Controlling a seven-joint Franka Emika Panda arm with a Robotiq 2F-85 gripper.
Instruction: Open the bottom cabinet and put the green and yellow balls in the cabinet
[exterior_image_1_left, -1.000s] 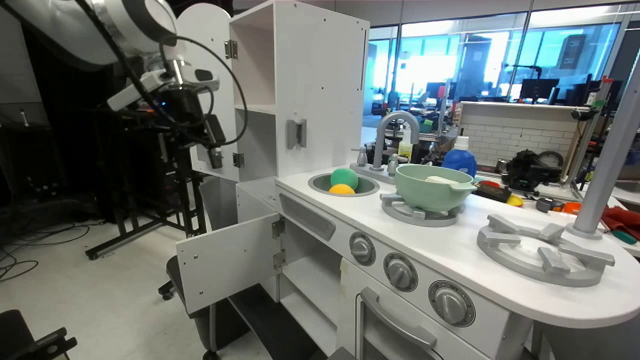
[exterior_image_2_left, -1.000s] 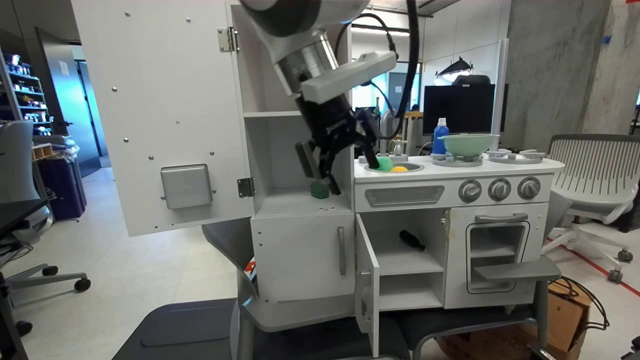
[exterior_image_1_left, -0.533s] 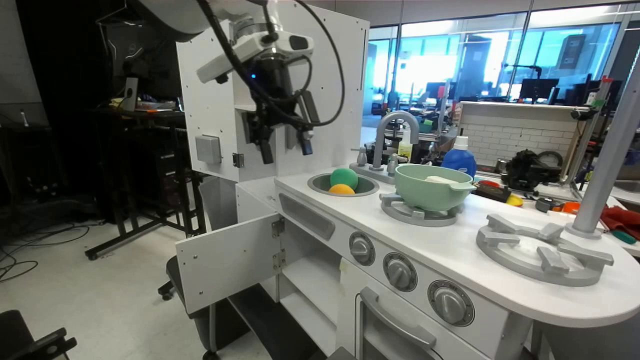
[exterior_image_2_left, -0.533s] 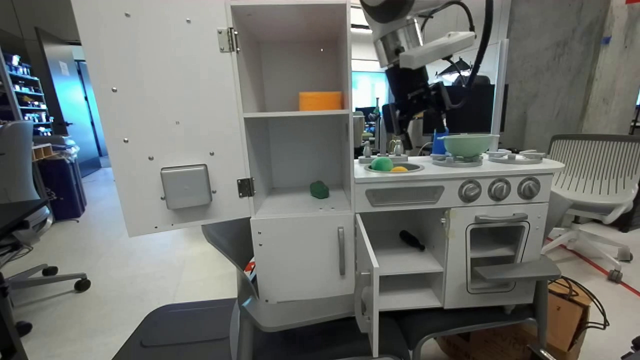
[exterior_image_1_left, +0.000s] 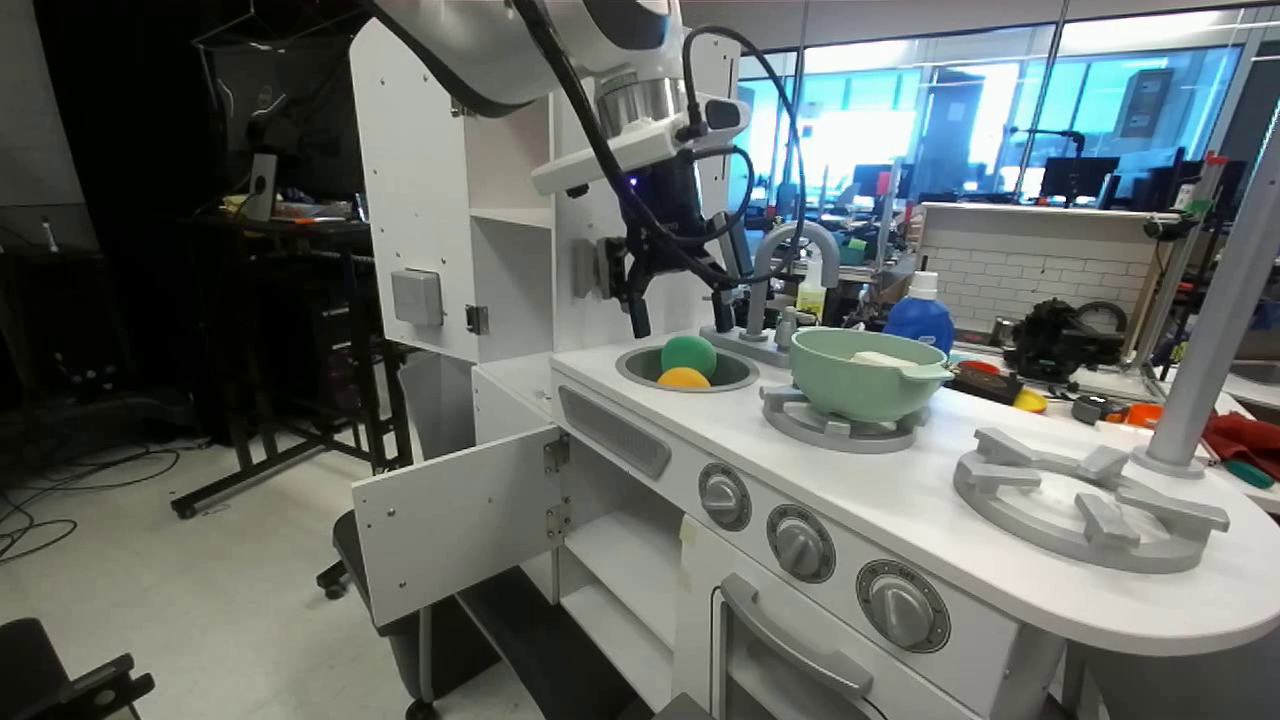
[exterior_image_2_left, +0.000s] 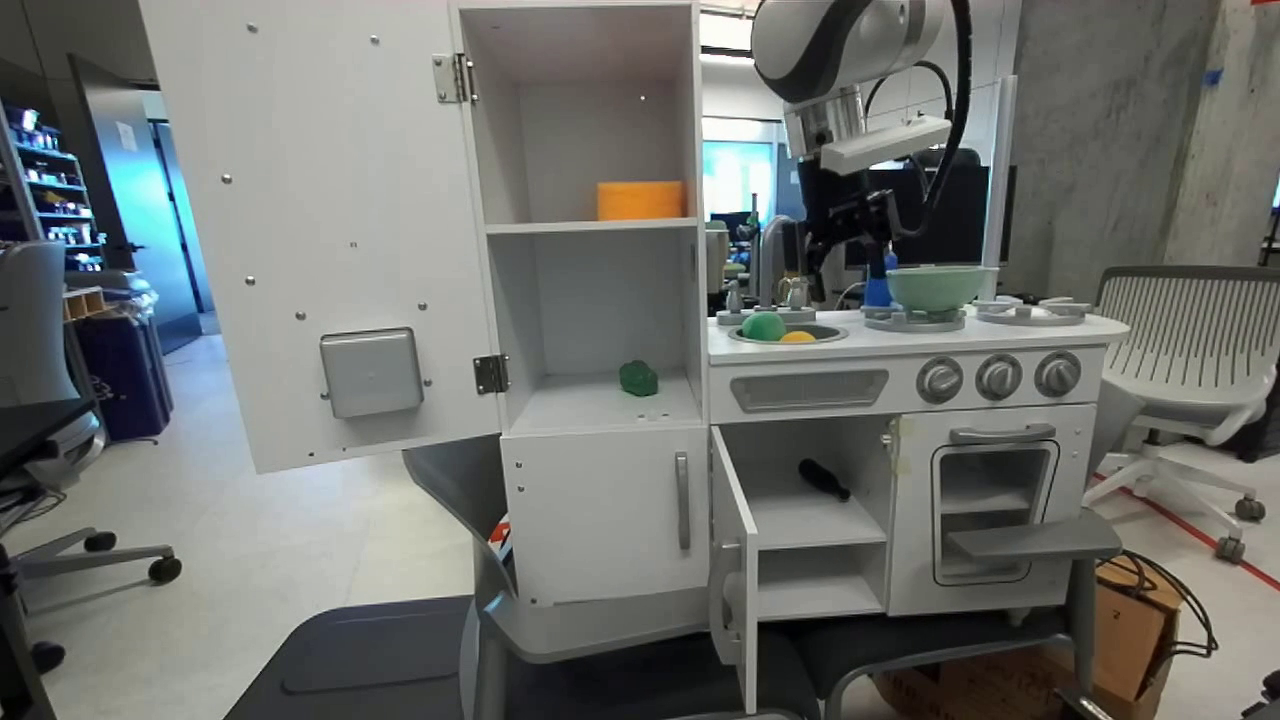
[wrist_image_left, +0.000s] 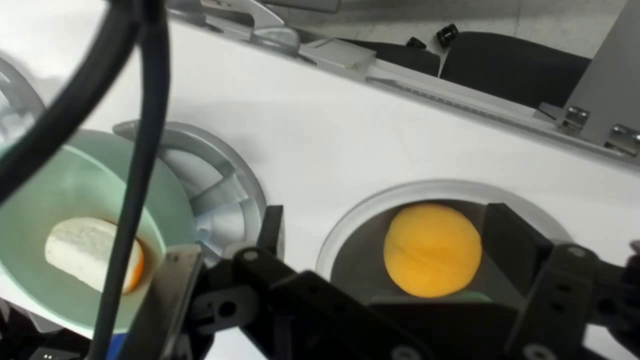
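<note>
A green ball (exterior_image_1_left: 689, 355) and a yellow ball (exterior_image_1_left: 684, 378) rest together in the grey sink (exterior_image_1_left: 738, 371). Seen from the wrist, the yellow ball (wrist_image_left: 432, 250) lies between the fingers' lines of sight, below them; only a sliver of the green ball (wrist_image_left: 474, 297) shows. My gripper (exterior_image_1_left: 682, 328) is open and holds nothing, pointing down above the counter near the sink. One finger (wrist_image_left: 515, 245) overlaps the sink, the opposite finger (wrist_image_left: 271, 227) the burner beside it. Under the sink, the bottom cabinet (exterior_image_2_left: 815, 525) has its white door (exterior_image_2_left: 737, 580) swung outward.
A pale green bowl (exterior_image_1_left: 850, 385) stands on a burner beside the sink, with the faucet (exterior_image_1_left: 826, 262) and a blue bottle (exterior_image_1_left: 918, 322) behind. The tall cupboard's door (exterior_image_2_left: 330, 230) is swung wide. A neighbouring low door (exterior_image_2_left: 600, 515) is closed. A black object (exterior_image_2_left: 824, 480) lies inside the bottom cabinet.
In both exterior views my gripper has travelled right, from in front of the tall cupboard to over the sink area, lowering slightly at the end. Its jaws have stayed open; the balls have not moved.
</note>
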